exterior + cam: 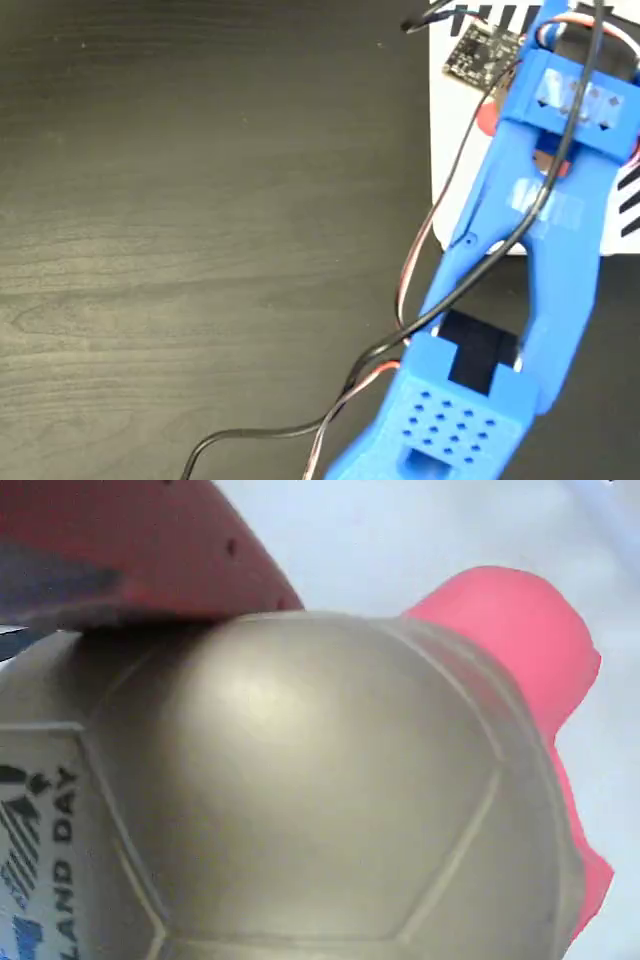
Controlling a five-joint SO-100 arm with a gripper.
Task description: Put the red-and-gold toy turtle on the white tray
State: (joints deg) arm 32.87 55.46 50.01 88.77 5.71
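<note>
Gold shell fills the wrist view, pressed against a red finger.

Only one of the fingers [150, 550] shows, touching the top of the red-and-gold toy turtle [330, 800] (whether the pair is clamped on it I cannot tell); its coral head sticks out over white. From the fixed view, the blue arm [545, 230] reaches over the white tray [455, 150] at the dark table's [200, 240] right edge, hiding the turtle almost entirely.
</note>
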